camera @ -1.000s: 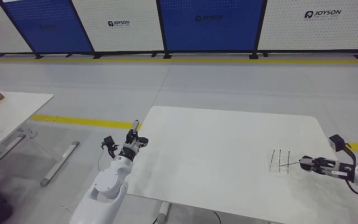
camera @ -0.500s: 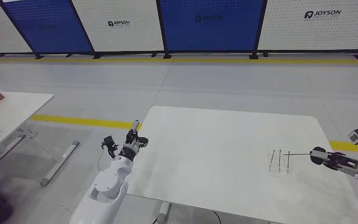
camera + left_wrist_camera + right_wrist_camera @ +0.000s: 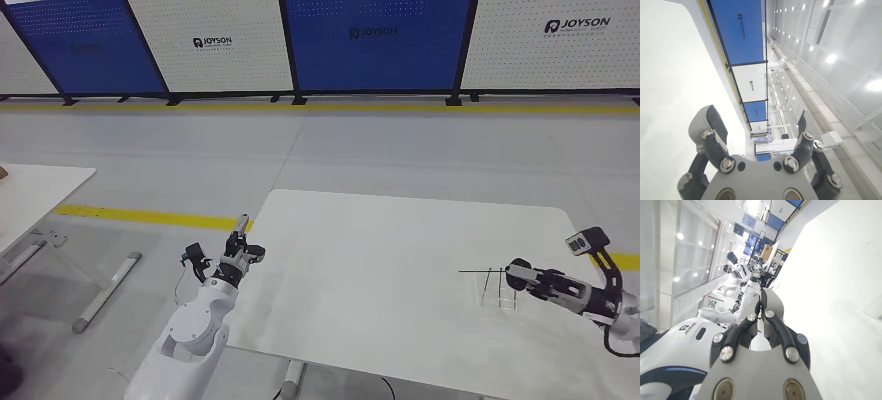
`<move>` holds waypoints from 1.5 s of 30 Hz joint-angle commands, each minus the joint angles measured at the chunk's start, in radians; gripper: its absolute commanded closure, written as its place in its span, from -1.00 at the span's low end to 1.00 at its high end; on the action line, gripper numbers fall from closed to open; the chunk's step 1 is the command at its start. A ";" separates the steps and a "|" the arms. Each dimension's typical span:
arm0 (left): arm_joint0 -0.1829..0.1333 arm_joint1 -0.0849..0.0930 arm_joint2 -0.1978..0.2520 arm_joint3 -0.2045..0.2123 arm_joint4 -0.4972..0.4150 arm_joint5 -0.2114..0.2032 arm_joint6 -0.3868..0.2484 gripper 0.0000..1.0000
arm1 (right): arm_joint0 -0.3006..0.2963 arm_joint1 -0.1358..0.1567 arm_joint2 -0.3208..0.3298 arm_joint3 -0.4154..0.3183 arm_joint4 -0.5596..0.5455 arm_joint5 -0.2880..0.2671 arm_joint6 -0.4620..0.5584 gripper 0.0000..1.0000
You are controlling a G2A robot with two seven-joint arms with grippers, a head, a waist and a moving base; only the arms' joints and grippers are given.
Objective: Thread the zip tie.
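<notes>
A thin black zip tie (image 3: 480,270) is held level above the right part of the white table (image 3: 380,250). My right gripper (image 3: 512,272) is shut on its end, and its free tip points left. Just below the tie stands a small clear stand (image 3: 497,295) with a few thin upright posts; whether the tie touches them I cannot tell. In the right wrist view the right gripper (image 3: 761,296) has its fingers pressed together. My left gripper (image 3: 241,230) sits at the table's left edge, far from the stand. It (image 3: 759,121) is open with nothing between its fingers.
Another white table (image 3: 40,195) stands off to the left, beyond a strip of yellow floor tape (image 3: 150,215). Blue and white pegboard panels (image 3: 375,45) line the back of the room.
My right gripper has moved left with the zip tie, from beyond the stand to right beside it. The tie's tip now reaches past the stand. The left arm has kept still.
</notes>
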 commanded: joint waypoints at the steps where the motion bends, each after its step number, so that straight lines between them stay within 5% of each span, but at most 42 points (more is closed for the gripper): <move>1: 0.000 0.000 0.000 0.000 0.000 0.000 0.000 -1.00 | 0.004 -0.019 -0.071 -0.050 -0.070 0.000 -0.076 1.00; 3: 0.000 0.000 0.000 0.000 0.000 0.000 0.000 -1.00 | 0.014 -0.034 -0.123 -0.052 -0.075 0.000 -0.105 1.00; 15: -0.018 -0.001 0.016 -0.023 0.015 -0.002 -0.024 -1.00 | 0.014 -0.034 -0.123 -0.052 -0.075 0.000 -0.105 1.00; 21: -0.082 -0.010 0.134 -0.059 0.107 0.017 -0.055 -1.00 | 0.014 -0.034 -0.123 -0.052 -0.075 0.000 -0.105 1.00; 27: -0.137 -0.027 0.299 -0.008 0.144 0.037 -0.099 -1.00 | 0.014 -0.034 -0.123 -0.052 -0.075 0.000 -0.105 1.00; 30: -0.164 -0.032 0.321 0.033 0.154 0.029 -0.081 -1.00 | 0.014 -0.034 -0.123 -0.052 -0.075 0.000 -0.105 1.00; 39: -0.160 -0.033 0.318 0.024 0.135 0.010 -0.080 -1.00 | -0.001 -0.041 -0.134 -0.056 -0.059 0.000 -0.171 1.00; 42: -0.148 -0.031 0.312 -0.001 0.056 -0.015 -0.194 -1.00 | -0.006 -0.060 -0.159 -0.103 -0.071 0.000 -0.255 1.00; 45: -0.152 -0.030 0.348 -0.015 0.046 0.003 -0.281 -1.00 | -0.005 -0.086 -0.200 -0.138 -0.102 0.000 -0.323 1.00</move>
